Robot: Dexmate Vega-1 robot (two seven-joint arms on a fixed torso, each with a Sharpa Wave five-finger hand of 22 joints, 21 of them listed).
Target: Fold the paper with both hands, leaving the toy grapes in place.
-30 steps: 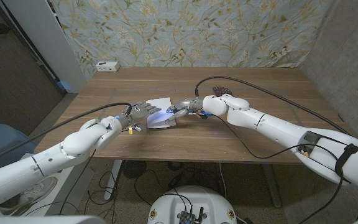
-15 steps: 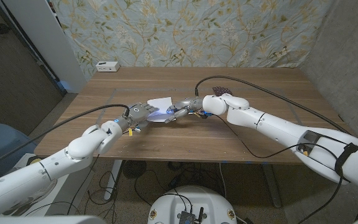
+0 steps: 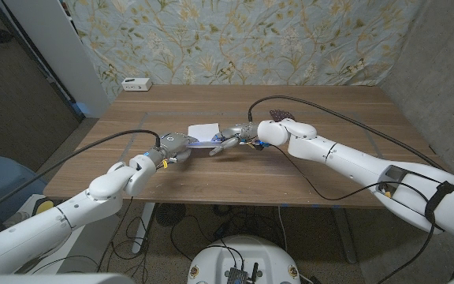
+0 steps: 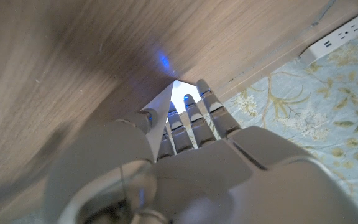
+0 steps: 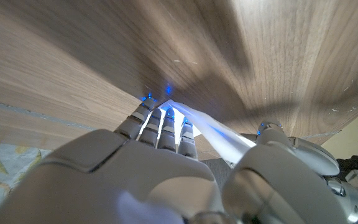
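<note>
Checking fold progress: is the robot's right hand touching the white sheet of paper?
Touching. In the right wrist view the white sheet of paper runs between the right hand's fingers and thumb, pinched there.

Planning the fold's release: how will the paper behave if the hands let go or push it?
Probably floppy: the paper bows between the right hand and left hand. Likely light, so a push should slide it across the smooth table.
</note>
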